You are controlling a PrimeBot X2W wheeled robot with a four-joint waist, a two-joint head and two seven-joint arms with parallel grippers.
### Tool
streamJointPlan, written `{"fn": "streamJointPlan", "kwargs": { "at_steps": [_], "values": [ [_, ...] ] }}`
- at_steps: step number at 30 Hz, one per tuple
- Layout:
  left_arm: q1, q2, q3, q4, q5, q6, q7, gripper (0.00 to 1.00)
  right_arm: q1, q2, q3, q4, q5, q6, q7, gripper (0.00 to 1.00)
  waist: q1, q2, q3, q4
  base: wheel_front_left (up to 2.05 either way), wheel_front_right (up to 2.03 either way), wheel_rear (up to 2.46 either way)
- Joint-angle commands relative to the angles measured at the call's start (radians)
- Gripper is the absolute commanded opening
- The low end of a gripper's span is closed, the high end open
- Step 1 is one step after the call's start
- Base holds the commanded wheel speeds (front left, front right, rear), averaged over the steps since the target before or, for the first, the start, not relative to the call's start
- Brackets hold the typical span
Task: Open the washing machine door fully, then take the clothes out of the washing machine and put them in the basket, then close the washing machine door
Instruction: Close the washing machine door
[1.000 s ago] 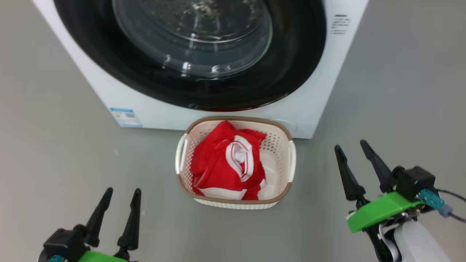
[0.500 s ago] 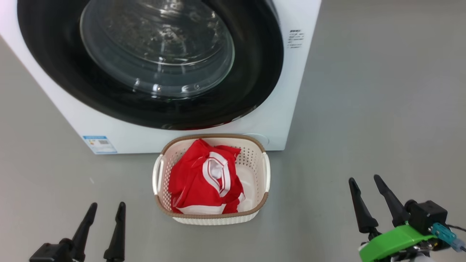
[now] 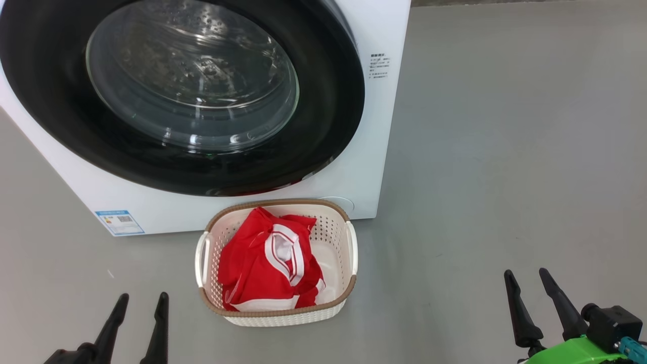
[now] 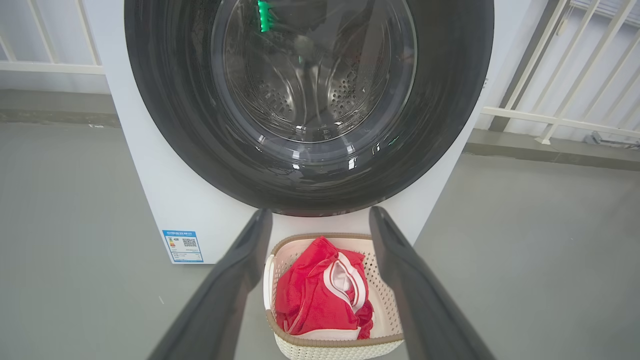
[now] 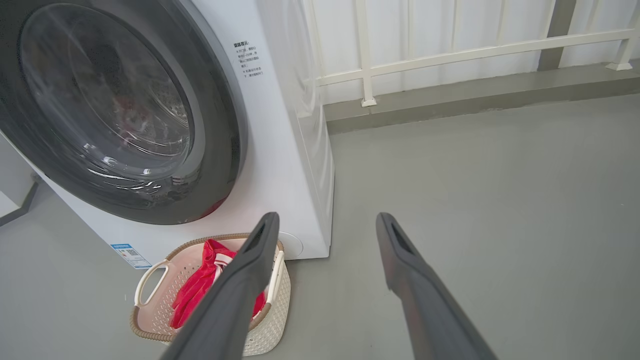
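The white washing machine (image 3: 376,126) stands on the grey floor with its black-rimmed door (image 3: 192,96) shut flat against its front. Through the glass of the door (image 4: 310,70) the steel drum shows. Just in front sits the cream basket (image 3: 275,316) holding the red clothes (image 3: 252,268) with white trim. My left gripper (image 3: 141,301) is open and empty at the lower left, well short of the basket. At the lower right my right gripper (image 3: 525,278) is open too, with bare floor around it. The basket (image 4: 335,345) shows between the left fingers, and the basket (image 5: 150,305) lies left of the right fingers.
A blue label sticker (image 3: 119,222) marks the machine's lower left front. A white railing (image 5: 450,50) and a low kerb run behind the machine. Open grey floor (image 3: 505,151) spreads to the right.
The head camera has pulled back and turned, so machine and basket have slid left and down in the picture. Both grippers sit lower in the view, still open.
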Motion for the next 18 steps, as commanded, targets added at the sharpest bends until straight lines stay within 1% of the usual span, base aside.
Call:
{"fn": "streamJointPlan", "kwargs": {
  "at_steps": [1, 18],
  "values": [
    [-0.008, 0.019, 0.041, -0.028, 0.011, -0.006, -0.012, 1.0, -0.001, -0.007, 0.014, -0.028, 0.012, -0.001, -0.004, 1.0, 0.0, 0.0, 0.0, -0.001, 0.0, 0.0, 0.0],
    [-0.008, 0.005, 0.048, -0.036, 0.018, -0.006, -0.012, 1.0, 0.006, 0.01, -0.013, -0.043, 0.002, -0.001, -0.004, 1.0, 0.0, 0.0, 0.009, 0.009, 0.0, 0.0, 0.0]
  ]
}}
